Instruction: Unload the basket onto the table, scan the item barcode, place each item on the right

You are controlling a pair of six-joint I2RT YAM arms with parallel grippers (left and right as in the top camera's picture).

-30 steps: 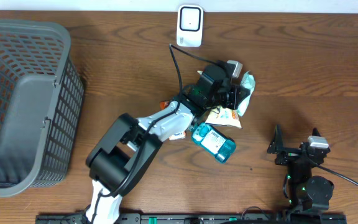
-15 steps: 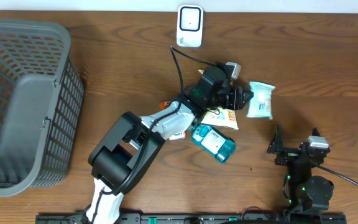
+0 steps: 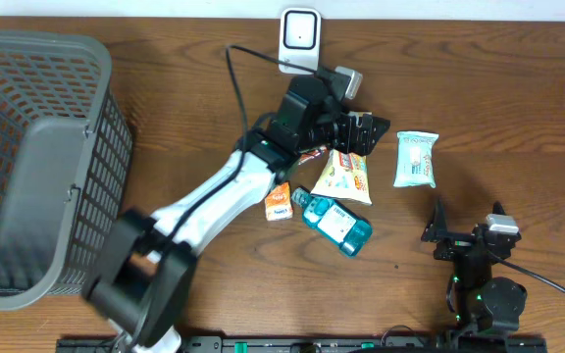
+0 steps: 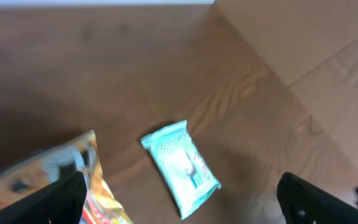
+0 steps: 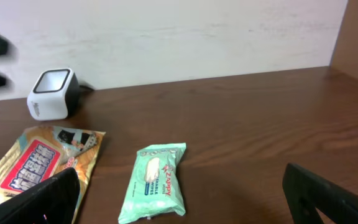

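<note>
Plainly, with the left fingers [image 4: 55, 198] and right fingers [image 5: 328, 190] both spread empty, the wipes pack [image 3: 416, 159] lies flat on the counter [image 3: 518, 98], well apart from the scanner [image 3: 300, 41], so a pick could skid off it or shove the nearby snack bag [image 3: 346, 176].

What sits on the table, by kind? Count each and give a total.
Soft packets: 3 (snack packet, wipes pack, brown wrapper)
Teal bottle: 1
Small orange box: 1
Barcode scanner: 1
Grey basket: 1
Total: 7 in plain view
</note>
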